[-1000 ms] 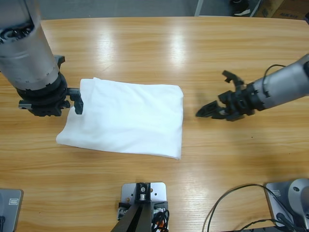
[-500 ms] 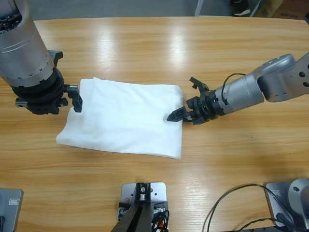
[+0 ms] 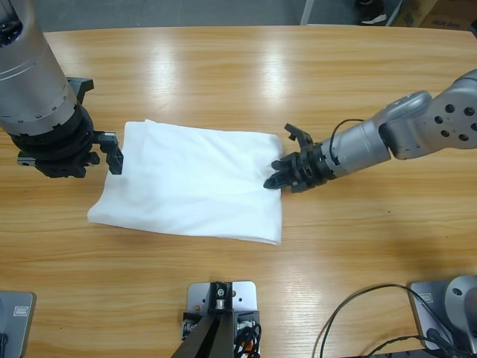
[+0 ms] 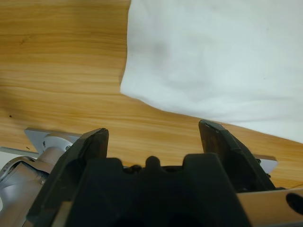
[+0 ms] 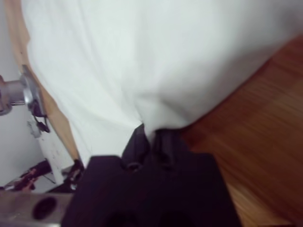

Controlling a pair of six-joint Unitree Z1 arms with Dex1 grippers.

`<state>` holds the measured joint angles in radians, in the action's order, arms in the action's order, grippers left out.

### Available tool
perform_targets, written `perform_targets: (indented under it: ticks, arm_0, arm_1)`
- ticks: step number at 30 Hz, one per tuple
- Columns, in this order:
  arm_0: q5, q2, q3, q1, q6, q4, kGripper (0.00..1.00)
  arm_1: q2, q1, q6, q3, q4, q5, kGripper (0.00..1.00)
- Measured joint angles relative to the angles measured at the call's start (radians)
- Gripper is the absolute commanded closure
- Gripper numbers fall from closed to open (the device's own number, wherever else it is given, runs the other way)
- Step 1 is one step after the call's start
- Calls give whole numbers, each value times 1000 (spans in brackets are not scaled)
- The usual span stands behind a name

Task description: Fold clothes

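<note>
At the centre left of the high view, a folded white shirt (image 3: 195, 183) lies flat on the wooden table (image 3: 246, 67); the right gripper (image 3: 277, 176) pinches its right edge, and the left gripper (image 3: 113, 153) sits just beside its left edge. In the left wrist view, the jaws stand wide apart and empty, shirt at upper right. In the right wrist view, closed jaws clamp a fabric fold at lower centre.

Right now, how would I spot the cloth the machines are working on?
Look at the long wooden table. Near its middle lies a folded white shirt, the only fabric there. The right end effector pinches its edge, while the left end effector is open beside the opposite edge.
</note>
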<state>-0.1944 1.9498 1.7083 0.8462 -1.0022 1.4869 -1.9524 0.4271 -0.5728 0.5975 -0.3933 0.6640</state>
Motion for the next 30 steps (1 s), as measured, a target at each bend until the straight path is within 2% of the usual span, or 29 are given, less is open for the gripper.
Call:
perform_targets:
  ticks: [4, 8, 12, 16, 25, 30]
  arm_0:
    - [0, -1, -2, 0, 0, 0, 216]
    - [0, -1, -6, 7, 0, 0, 216]
    - [0, -1, -6, 15, -3, 0, 216]
    - [7, -1, 7, 28, -22, 0, 216]
    - [67, 7, 109, 48, -47, 0, 211]
    - [74, 12, 120, 59, -49, 0, 211]
  arm_1:
    - [76, -68, 91, 20, 216, -58, 1000]
    - [119, -166, 197, 91, 501, -117, 1000]
    - [123, -188, 319, 196, 721, -221, 1000]
    - [122, -198, 390, 251, 787, -281, 1000]
    - [122, -258, 467, 303, 808, -291, 1000]
    - [140, -264, 477, 339, 865, -297, 1000]
